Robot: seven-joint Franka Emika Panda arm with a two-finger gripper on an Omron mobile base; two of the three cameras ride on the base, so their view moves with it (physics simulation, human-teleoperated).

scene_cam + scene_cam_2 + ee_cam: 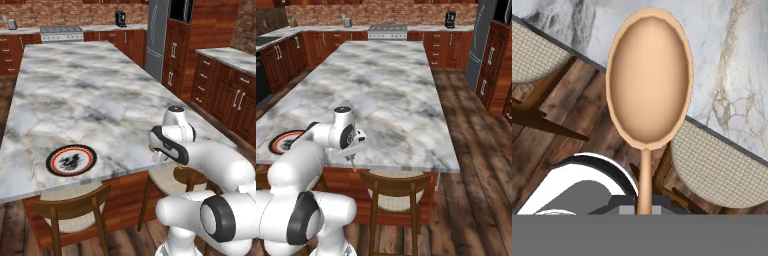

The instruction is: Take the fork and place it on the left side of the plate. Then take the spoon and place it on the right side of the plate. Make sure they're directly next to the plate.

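The brown spoon (648, 80) fills the hand view, bowl up and away from me, its slim handle running down into my gripper (643, 206), which is shut on it. From the right base view my gripper (352, 158) hangs over the counter's front edge, the spoon (353, 164) poking out below it. The plate (52, 161), red-rimmed with a dark figure, lies flat near the front left of the counter, well to the left of my hand; my arm partly covers the plate (278, 142). A faint thin sliver just left of the plate looks like the fork (33, 169).
The marble island (90, 90) stretches far ahead. Two wooden chairs with woven seats stand under its front edge (72, 210) (172, 180), my hand (396, 192) over the gap between them. Dark wood cabinets (225, 95) line the right side.
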